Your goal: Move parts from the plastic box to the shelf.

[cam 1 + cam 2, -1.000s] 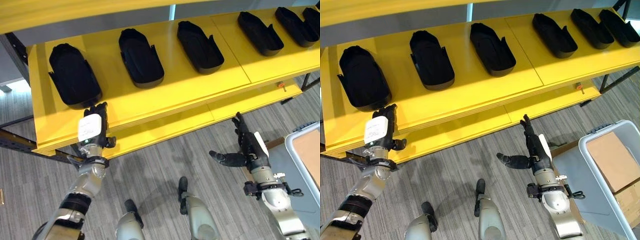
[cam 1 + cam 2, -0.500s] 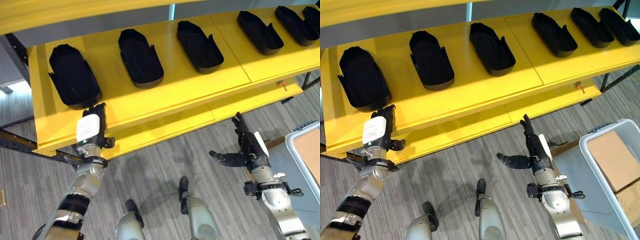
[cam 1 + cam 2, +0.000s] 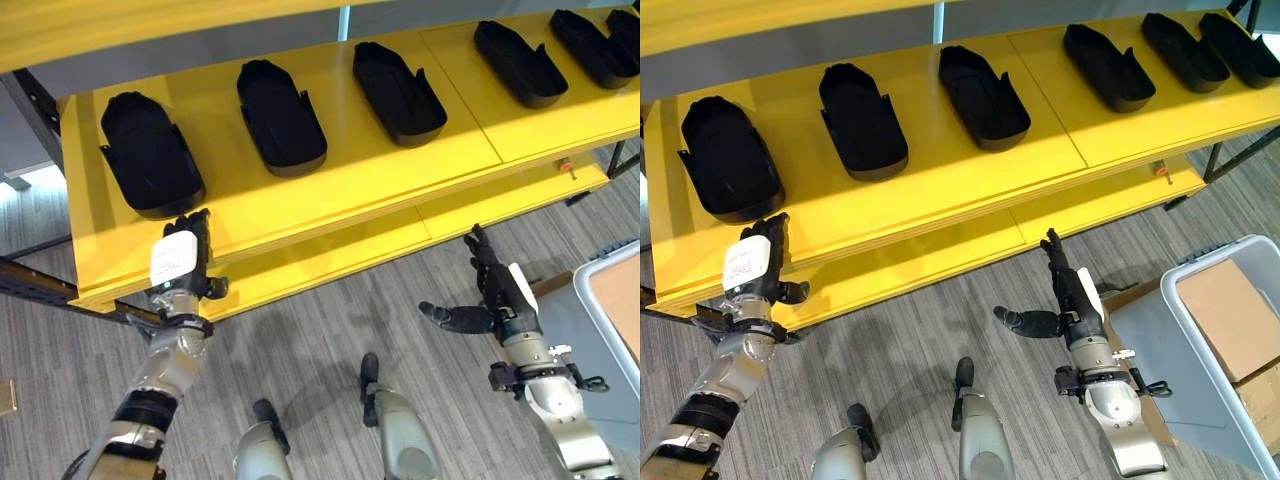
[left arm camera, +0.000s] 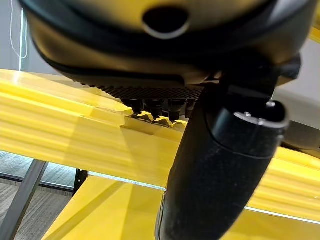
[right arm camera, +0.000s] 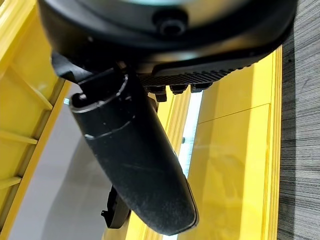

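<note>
The shelf [image 3: 330, 190] is yellow, and black parts lie in a row on its upper board: one at the robot's far left [image 3: 150, 152], a second [image 3: 281, 116] beside it, a third [image 3: 399, 92] near the middle, and three more toward the right end [image 3: 1106, 67], [image 3: 1183, 52], [image 3: 1238, 48]. All lie apart from one another.

The left hand [image 3: 181, 262] is at the shelf's front edge, just below the leftmost part, its fingers straight and pointing up at the board, holding nothing. The right hand [image 3: 497, 292] hangs over the grey floor [image 3: 320, 320], well clear of the shelf, fingers straight and thumb spread out sideways, also empty.

The plastic box [image 3: 1230, 400] stands on the floor at the robot's right, with a brown cardboard piece [image 3: 1228, 318] inside it.
</note>
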You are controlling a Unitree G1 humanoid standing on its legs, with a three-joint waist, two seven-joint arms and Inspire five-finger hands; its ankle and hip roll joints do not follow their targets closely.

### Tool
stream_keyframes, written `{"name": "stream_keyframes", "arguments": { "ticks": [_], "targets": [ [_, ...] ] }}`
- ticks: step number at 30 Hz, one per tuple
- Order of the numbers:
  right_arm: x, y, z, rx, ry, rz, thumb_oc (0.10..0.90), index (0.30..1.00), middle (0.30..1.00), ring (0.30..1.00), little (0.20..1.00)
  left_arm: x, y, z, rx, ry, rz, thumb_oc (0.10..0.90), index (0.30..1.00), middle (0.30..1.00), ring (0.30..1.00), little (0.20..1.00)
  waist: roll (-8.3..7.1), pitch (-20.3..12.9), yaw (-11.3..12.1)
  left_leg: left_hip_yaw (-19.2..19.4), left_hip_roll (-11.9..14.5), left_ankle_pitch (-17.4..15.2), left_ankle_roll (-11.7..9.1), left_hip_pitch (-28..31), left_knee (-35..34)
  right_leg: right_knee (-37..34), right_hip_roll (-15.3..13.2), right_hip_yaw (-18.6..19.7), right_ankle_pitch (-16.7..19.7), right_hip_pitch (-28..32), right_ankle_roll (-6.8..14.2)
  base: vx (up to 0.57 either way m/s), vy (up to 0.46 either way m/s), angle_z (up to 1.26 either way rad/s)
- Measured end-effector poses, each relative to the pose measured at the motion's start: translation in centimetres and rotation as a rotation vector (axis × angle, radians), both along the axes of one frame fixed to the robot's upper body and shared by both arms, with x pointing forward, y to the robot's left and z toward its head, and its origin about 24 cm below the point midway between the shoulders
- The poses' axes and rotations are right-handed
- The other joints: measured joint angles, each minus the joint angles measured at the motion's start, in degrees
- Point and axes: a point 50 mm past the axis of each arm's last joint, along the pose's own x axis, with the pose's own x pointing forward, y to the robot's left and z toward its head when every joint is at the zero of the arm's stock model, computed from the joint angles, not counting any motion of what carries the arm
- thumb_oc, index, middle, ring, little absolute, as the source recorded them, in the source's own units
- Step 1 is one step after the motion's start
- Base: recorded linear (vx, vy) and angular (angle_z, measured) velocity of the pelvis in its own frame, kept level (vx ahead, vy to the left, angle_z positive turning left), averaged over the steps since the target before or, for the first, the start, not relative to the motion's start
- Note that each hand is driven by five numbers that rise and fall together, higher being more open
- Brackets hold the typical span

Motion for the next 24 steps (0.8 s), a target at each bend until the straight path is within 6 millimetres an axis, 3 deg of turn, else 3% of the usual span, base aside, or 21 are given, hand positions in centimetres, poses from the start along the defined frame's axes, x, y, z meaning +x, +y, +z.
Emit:
{"name": "stream_keyframes", "arguments": {
  "ticks": [24],
  "targets": [
    [0.0, -0.1, 0.0, -0.004, 0.005, 0.007, 0.9, 1.0, 1.0, 1.0, 1.0, -0.2, 1.3, 0.7, 0.016, -0.001, 0.029, 0.9, 1.0, 1.0, 1.0, 1.0, -0.02, 0.0, 0.0, 0.0, 0.3, -0.9, 0.1, -0.9, 1.2, 0.8, 0.1, 0.2, -0.7, -1.1, 0.1, 0.0, 0.0, 0.0]
  ]
}}
